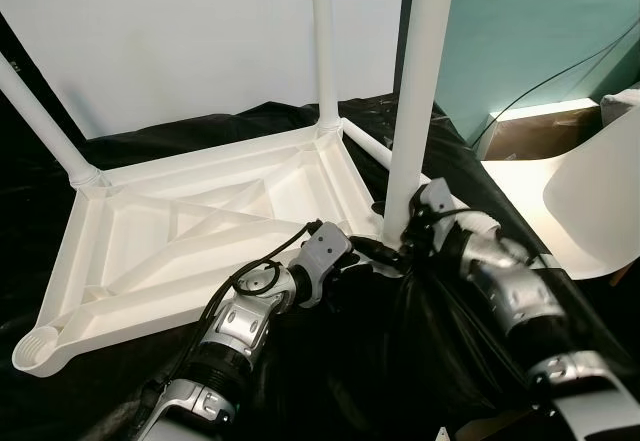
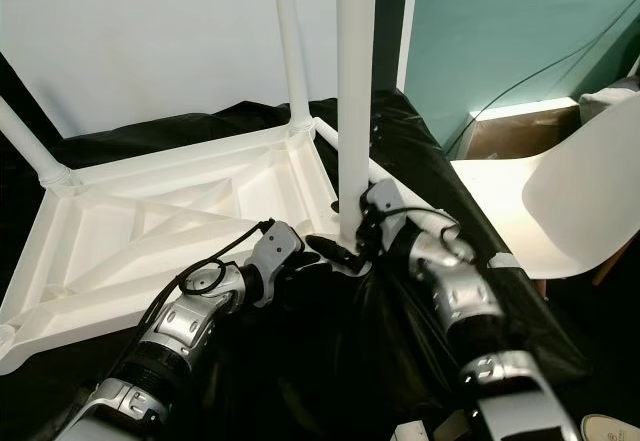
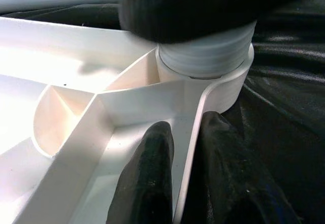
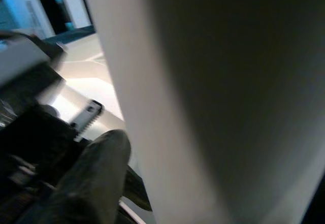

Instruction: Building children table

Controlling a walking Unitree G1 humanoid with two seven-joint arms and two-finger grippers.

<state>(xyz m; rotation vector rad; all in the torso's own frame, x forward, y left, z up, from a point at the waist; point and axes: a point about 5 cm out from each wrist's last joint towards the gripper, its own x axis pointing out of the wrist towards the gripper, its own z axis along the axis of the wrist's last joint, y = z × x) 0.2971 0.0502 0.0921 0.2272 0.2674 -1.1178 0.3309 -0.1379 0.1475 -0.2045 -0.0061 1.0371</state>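
The white tabletop (image 1: 190,231) lies upside down on black sheeting (image 1: 400,361), two legs standing at its far corners. At the near right corner, the right gripper (image 1: 398,233) is clenched around the base of a third upright table leg (image 1: 418,91). The left gripper (image 3: 185,178) pinches the tabletop's rim beside that leg's socket. A white chair (image 1: 585,196) stands right, near a cardboard box (image 1: 525,136).

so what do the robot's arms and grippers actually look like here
Both arms are ribbed silver metal segments with black joints. The left arm has a black cable looped over its wrist. The left gripper has long rounded black fingers.
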